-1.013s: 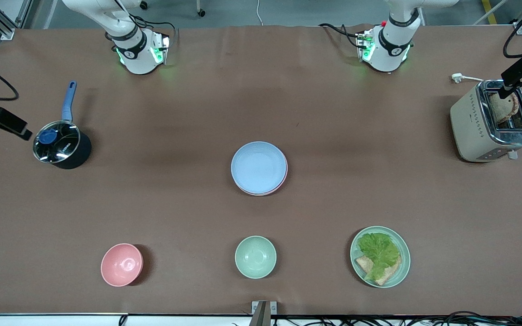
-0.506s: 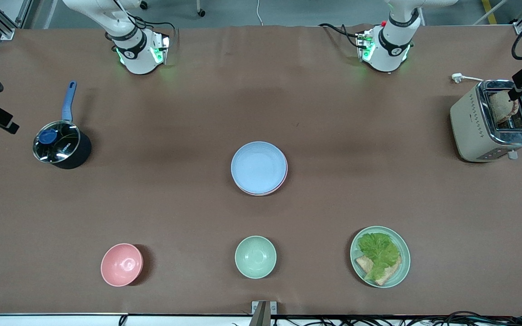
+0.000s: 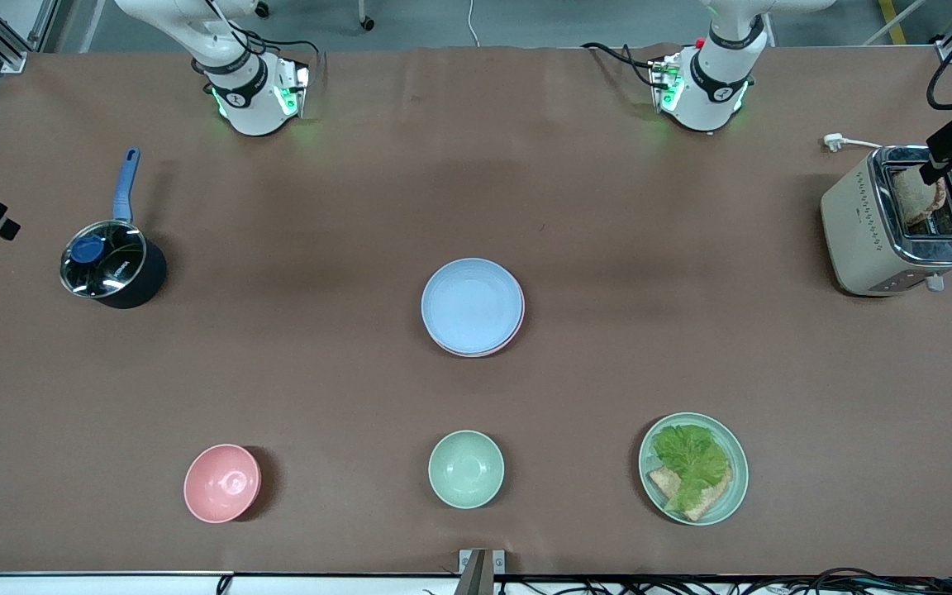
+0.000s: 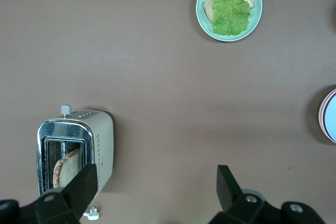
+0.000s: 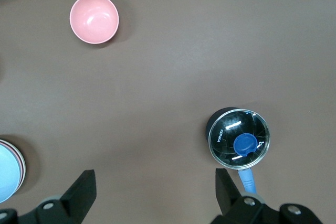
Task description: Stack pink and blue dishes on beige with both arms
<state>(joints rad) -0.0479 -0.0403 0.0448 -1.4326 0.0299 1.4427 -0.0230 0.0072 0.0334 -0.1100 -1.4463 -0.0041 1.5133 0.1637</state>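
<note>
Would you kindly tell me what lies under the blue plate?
Under the blue plate, a pink plate's rim peeks out. Anything lower, such as a beige plate, is covered and cannot be seen.

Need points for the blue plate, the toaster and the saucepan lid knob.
blue plate [image 3: 472,304]: front view, centre of its top face, top of the stack.
toaster [image 4: 100,145]: left wrist view, cream side wall.
saucepan lid knob [image 5: 245,144]: right wrist view, middle of the blue knob on the glass lid.

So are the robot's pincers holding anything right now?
No, nothing is held. The left pincer is open above the toaster, and the right pincer is open above the saucepan.
</note>
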